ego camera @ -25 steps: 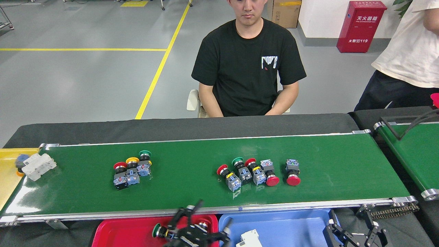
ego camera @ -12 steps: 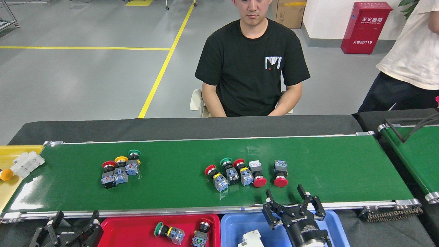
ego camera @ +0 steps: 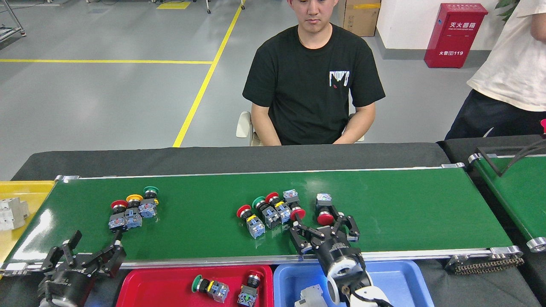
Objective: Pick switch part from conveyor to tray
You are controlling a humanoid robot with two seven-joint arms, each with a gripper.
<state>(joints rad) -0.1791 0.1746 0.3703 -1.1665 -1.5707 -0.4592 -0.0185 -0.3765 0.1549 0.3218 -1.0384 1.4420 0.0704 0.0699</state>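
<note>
The conveyor (ego camera: 405, 204) is the long green belt with silver rails. Three switch parts (ego camera: 133, 209) lie bunched at its left and several more (ego camera: 268, 211) near its middle. A lone red-capped switch part (ego camera: 324, 208) lies just right of that group. My right gripper (ego camera: 322, 226) is open over the belt's near side, with its fingertips on either side of that lone part's red cap. My left gripper (ego camera: 90, 249) stands open at the near rail, below the left bunch. The red tray (ego camera: 149, 288) holds two switch parts (ego camera: 210, 288).
A blue tray (ego camera: 401, 281) beside the red one holds a white part (ego camera: 310, 295). A yellow tray (ego camera: 30, 192) at the belt's left end holds a white block (ego camera: 13, 213). A person sits behind the belt. A second green belt (ego camera: 512, 187) angles in at right.
The parts on the belt have drifted left. My right gripper has moved forward and left from the blue tray onto the belt, up to the lone red-capped part. My left gripper has moved to the near rail.
</note>
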